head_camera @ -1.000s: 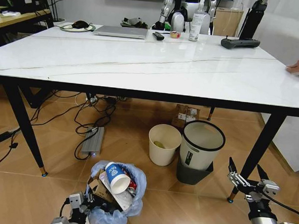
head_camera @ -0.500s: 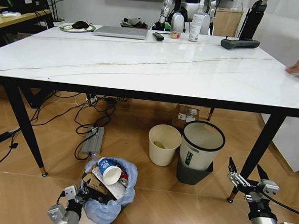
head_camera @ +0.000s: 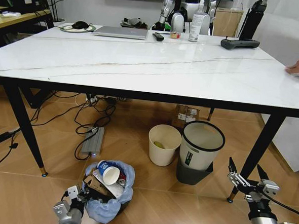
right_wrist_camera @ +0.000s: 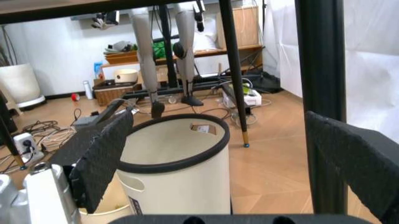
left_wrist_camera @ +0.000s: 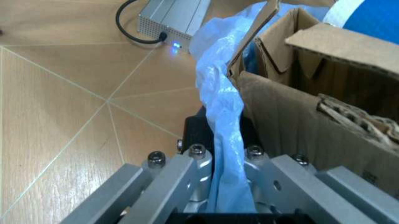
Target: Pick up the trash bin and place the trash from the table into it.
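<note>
Blue crinkled-bag-lined trash bin (head_camera: pixel 107 193), pinched at its rim by the left gripper (head_camera: pixel 82 196), should settle gently upright on the floor below the white veined table (head_camera: pixel 142 66), while the right gripper (head_camera: pixel 247 180) hangs spread wide.

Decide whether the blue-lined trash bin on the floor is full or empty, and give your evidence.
Full. The trash bin holds a paper cup and torn cardboard rising above its rim. The left gripper grips its blue bag.

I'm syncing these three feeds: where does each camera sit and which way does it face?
Head: high up, looking forward and down at the table; both claws low in frame.
Left wrist: behind the left claw, facing the trash bin it grips.
Right wrist: behind the open right claw, facing the cream bin.
Head and left wrist share the trash bin.
</note>
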